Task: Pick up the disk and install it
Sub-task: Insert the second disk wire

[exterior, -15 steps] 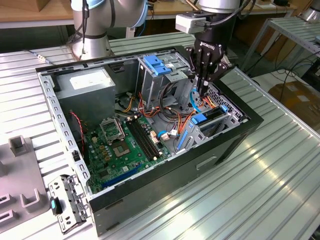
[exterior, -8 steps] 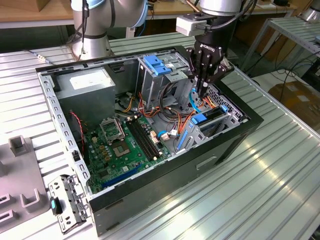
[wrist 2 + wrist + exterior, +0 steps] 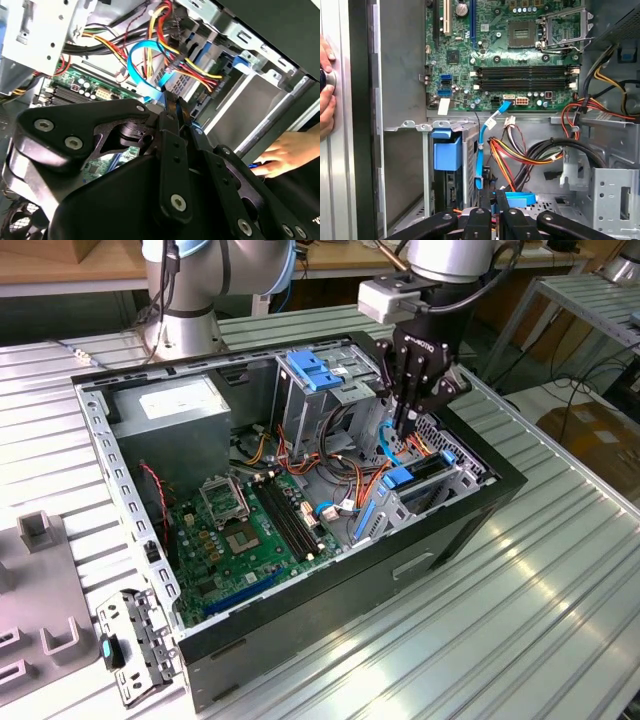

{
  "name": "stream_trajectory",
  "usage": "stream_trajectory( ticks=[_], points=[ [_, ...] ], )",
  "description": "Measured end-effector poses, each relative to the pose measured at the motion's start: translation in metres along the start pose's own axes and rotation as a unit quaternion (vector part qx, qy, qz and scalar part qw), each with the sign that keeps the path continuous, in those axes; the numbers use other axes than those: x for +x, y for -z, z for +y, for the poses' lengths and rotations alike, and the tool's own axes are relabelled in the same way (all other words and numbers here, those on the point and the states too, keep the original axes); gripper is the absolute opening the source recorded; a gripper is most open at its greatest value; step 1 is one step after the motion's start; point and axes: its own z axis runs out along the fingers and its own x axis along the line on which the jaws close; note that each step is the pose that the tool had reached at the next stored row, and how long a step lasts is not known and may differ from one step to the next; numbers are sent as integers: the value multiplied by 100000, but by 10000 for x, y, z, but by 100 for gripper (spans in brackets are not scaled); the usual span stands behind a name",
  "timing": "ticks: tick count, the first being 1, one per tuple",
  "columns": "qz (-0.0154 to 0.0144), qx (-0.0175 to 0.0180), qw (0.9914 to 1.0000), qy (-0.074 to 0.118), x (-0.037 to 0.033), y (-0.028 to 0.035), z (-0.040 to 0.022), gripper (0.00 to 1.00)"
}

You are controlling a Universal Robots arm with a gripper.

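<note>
Ribbed metal desk (image 3: 540, 620) carries an open computer case (image 3: 470, 515); the disk (image 3: 422, 475) sits on edge inside the drive cage (image 3: 455, 480) at the case corner on the exterior view's right, its blue rail end (image 3: 447, 152) showing in the cage slot in the first wrist view. The fingers (image 3: 402, 430) hang just above and beside the cage, apart from the disk; the fingers are drawn almost together with only a thin gap. A blue flat cable (image 3: 142, 75) loops right at the fingertips; it is pinched between them. Red, yellow and black wiring (image 3: 520, 155) runs past the cage; the motherboard (image 3: 240, 530) lies beyond. A person's hand (image 3: 285, 152) is out beyond the case's outer wall.
</note>
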Motion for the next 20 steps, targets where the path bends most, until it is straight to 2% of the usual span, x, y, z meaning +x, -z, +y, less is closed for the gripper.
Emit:
stream_trajectory(
  ticks=[3,9,11,13,14,15,17,18,20],
  points=[
    [-6,100,100000,-24,57,-17,2,16],
    [-41,326,99999,-60,232,-65,3,16],
    [-210,752,99997,-140,290,-84,4,16],
    [-318,1930,99980,-309,306,-93,14,16],
    [-362,2324,99972,-346,307,-94,20,16],
    [-481,2674,99962,-375,309,-96,32,16],
    [-905,3071,99948,-451,318,-105,59,16],
    [-1098,3150,99943,-479,325,-109,65,16],
    [-1996,3296,99924,-569,376,-132,73,16]
  ],
)
